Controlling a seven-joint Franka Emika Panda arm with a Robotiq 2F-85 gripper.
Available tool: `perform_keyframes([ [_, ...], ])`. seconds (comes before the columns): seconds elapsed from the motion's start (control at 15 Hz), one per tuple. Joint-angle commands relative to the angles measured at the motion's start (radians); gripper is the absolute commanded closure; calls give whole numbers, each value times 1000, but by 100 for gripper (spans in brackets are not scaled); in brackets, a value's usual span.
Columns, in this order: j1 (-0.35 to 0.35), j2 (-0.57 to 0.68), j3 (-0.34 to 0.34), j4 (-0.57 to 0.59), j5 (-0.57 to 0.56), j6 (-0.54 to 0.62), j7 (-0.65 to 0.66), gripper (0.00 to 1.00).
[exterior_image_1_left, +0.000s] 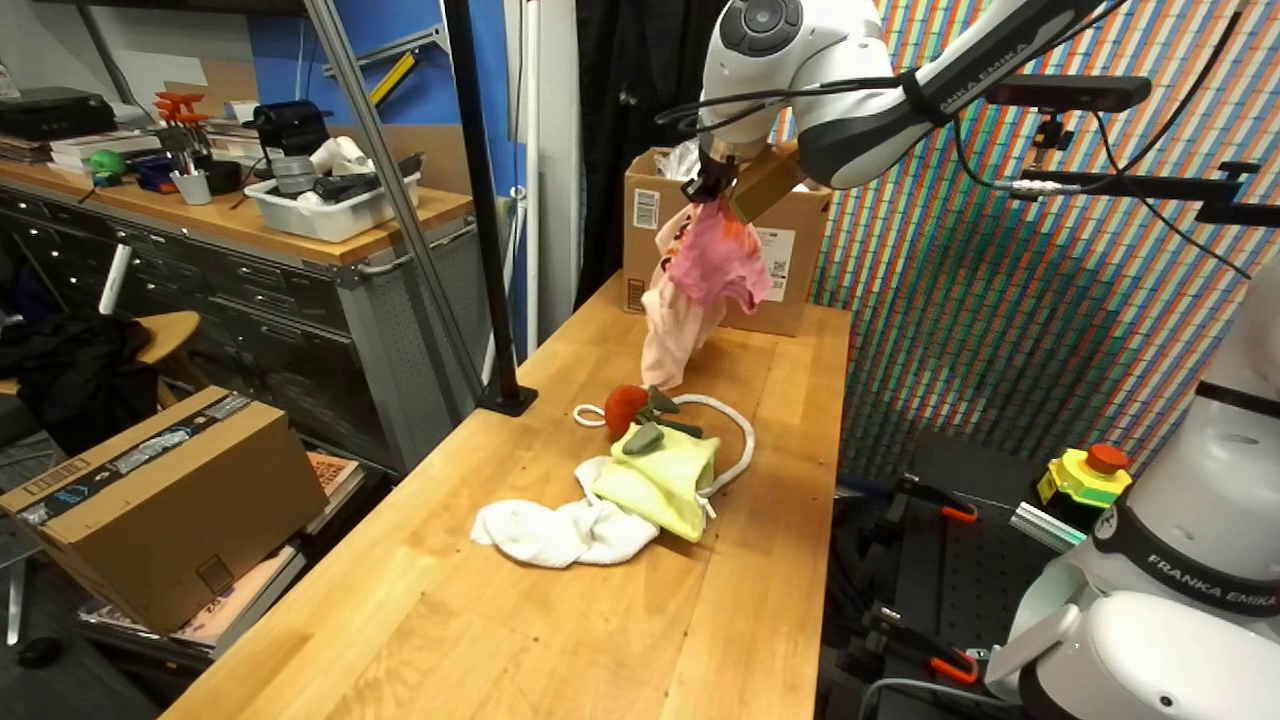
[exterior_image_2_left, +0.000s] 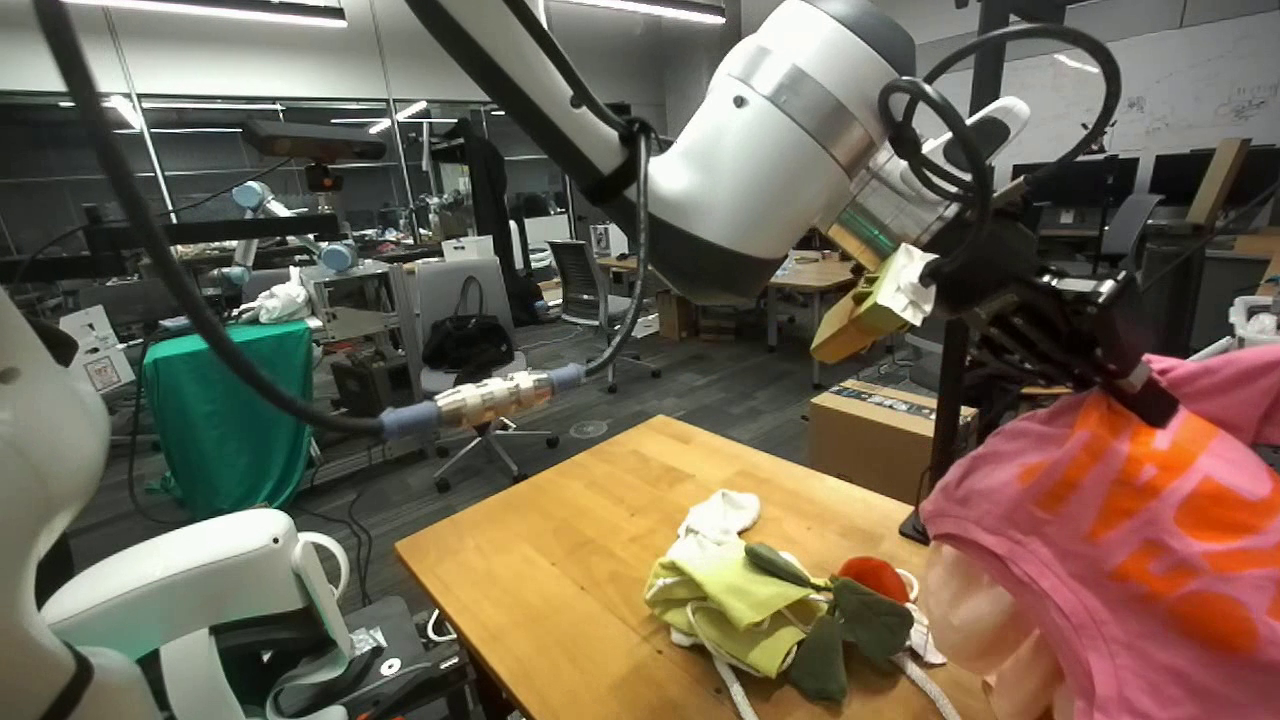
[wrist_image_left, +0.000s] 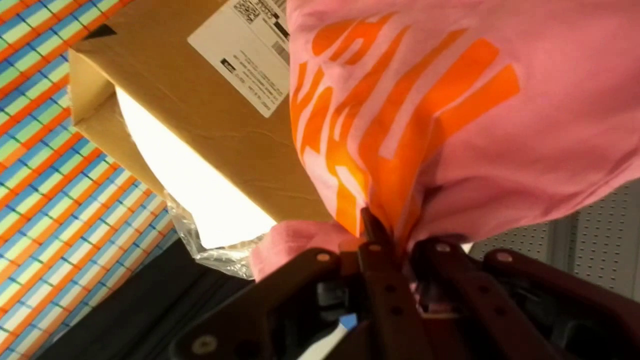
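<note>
My gripper is shut on a pink cloth with orange lettering, which hangs above the far part of the table. In the wrist view the fingers pinch a bunched fold of the pink cloth; the fingertips are partly hidden in the fabric. The cloth and gripper also show in an exterior view. A peach cloth hangs below and beside the pink one; I cannot tell whether they are joined or whether its lower end touches the table.
On the wooden table lie a yellow-green cloth, a white cloth, a red plush ball with green leaves and a white cord. An open cardboard box stands at the far end. A black post rises at the table's edge.
</note>
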Motion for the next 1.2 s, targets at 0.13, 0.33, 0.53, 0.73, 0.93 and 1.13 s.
perform_keyframes([
  [0.13, -50, -12, -16, -40, -70, -71, 67, 92],
  [0.33, -73, -5, -32, -61, -81, -109, 85, 92],
  [0.53, -96, 8, -50, -76, -81, -124, 102, 92],
  [0.73, -113, 37, -63, -78, -78, -120, 117, 92],
  [0.93, -120, 65, -68, -68, -71, -117, 130, 92],
  [1.13, -122, 88, -69, -54, -60, -115, 150, 92],
])
